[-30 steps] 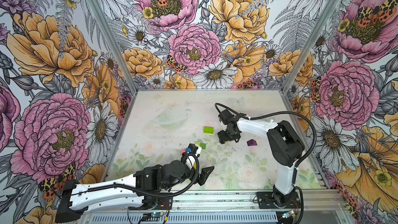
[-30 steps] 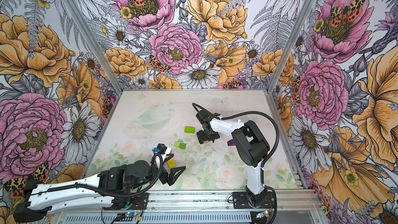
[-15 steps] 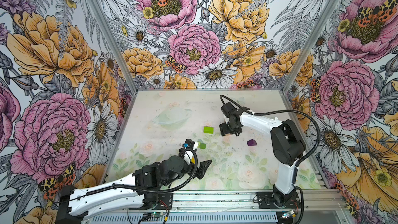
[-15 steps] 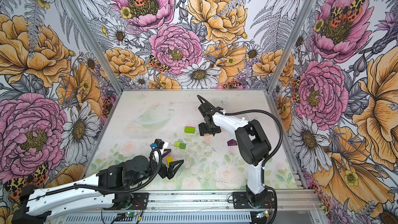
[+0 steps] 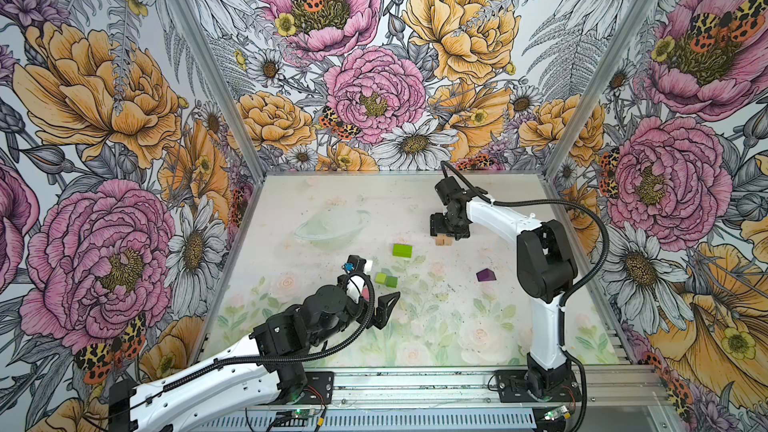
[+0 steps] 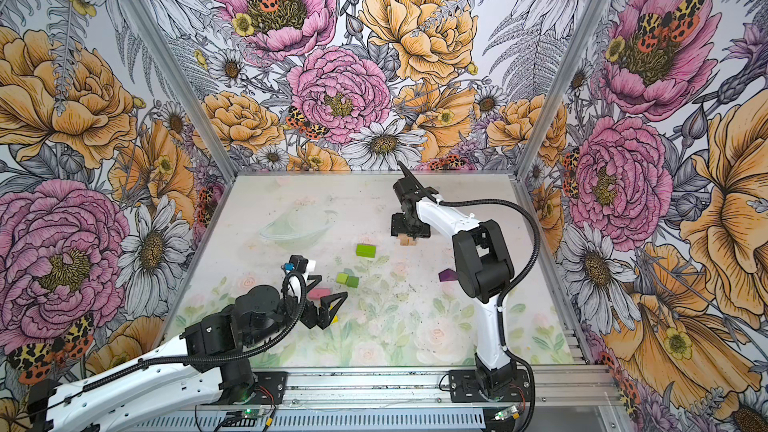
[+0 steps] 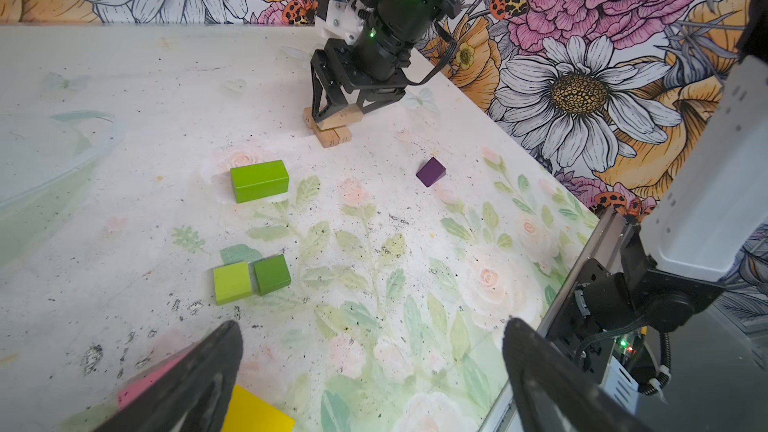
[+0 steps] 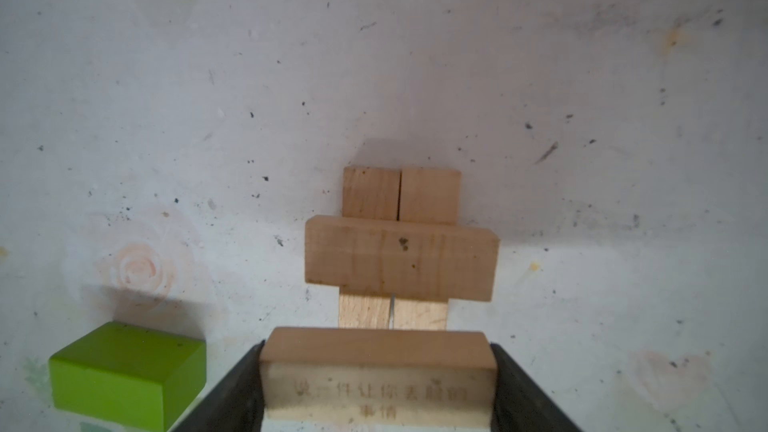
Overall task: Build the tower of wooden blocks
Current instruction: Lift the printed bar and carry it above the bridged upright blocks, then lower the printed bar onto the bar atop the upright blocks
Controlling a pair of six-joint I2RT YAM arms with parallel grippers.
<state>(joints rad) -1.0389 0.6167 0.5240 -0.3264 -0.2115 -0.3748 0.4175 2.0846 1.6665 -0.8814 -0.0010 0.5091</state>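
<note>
Status: right gripper [image 5: 445, 234] partly open, clamped end-to-end on a tan oblong [image 8: 377, 371] at the tower base [image 8: 401, 257], far-middle of the table: two tan blocks side by side, one crosswise on top. Seating unclear. The left gripper [image 7: 372, 326] is spread wide, empty, over the pink oblong [image 6: 319, 293] and yellow oblong [image 7: 257, 413].

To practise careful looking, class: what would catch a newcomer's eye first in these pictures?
The loud floral walls enclosing the table. Next, the right gripper clamping a tan block over a low tan stack toward the far right, with a lime brick, two green cubes and a purple piece lying loose nearer the front.
</note>
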